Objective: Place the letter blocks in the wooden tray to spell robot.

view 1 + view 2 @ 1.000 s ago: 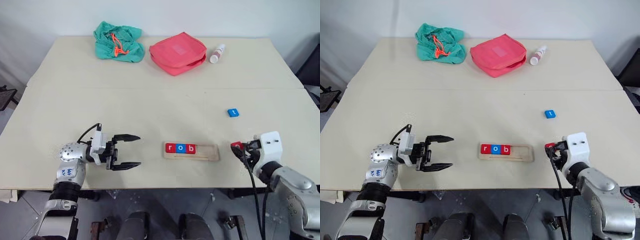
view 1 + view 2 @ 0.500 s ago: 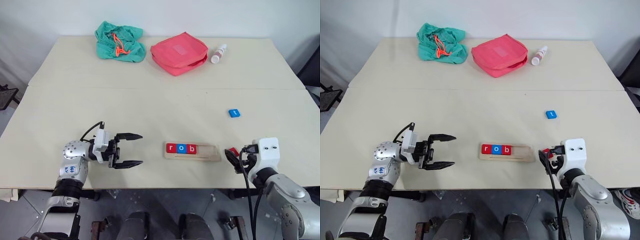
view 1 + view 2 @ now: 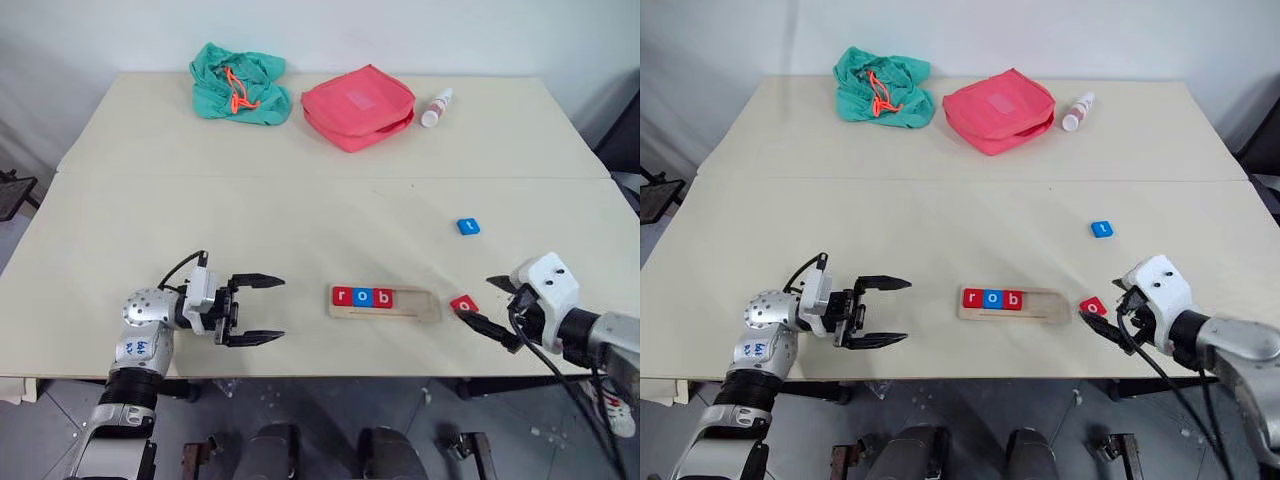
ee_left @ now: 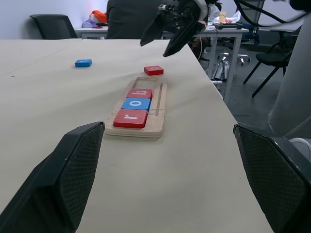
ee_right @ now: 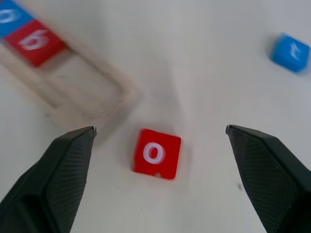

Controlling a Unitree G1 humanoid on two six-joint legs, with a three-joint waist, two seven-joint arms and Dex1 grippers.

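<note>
The wooden tray (image 3: pixel 421 305) lies near the table's front edge. Its left end holds three letter blocks, a red r (image 3: pixel 342 296), a blue o (image 3: pixel 362 296) and a red b (image 3: pixel 381 297). A red o block (image 3: pixel 463 304) lies flat on the table just off the tray's right end. My right gripper (image 3: pixel 478 300) hovers open over the red o block (image 5: pixel 156 154), holding nothing. The blue t block (image 3: pixel 467 226) rests farther back on the right. My left gripper (image 3: pixel 280 310) stands open and empty to the left of the tray, pointing at it.
At the back of the table lie a green cloth bag (image 3: pixel 238 82), a pink pouch (image 3: pixel 357 105) and a small white bottle (image 3: pixel 435 107). The table's front edge runs close below the tray and both grippers.
My right gripper has opened and let go of the red o block, which now lies beside the tray's right end. That gripper has risen a little and rolled. The left gripper stayed still.
</note>
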